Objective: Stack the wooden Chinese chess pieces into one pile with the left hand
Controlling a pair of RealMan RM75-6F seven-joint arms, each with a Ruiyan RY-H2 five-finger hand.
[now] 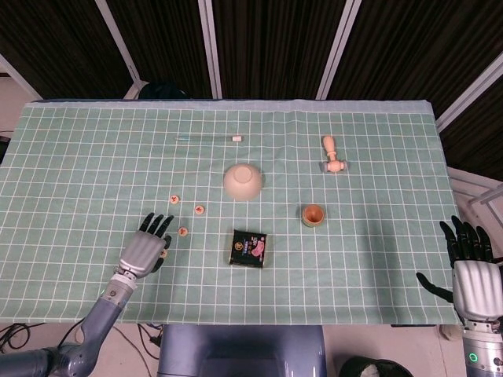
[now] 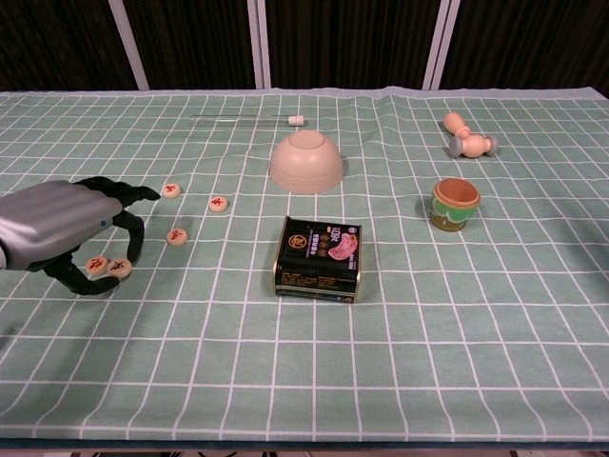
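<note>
A robot lab: gridded green cloth [image 1: 377,259] on a table, dark slatted panels [image 1: 275,47] behind

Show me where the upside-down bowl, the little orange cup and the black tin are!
upside-down bowl [image 2: 305,164], chest view, on its rounded side.
little orange cup [image 2: 455,204], chest view, on its front wall.
black tin [image 2: 319,255], chest view, on its printed lid.
</note>
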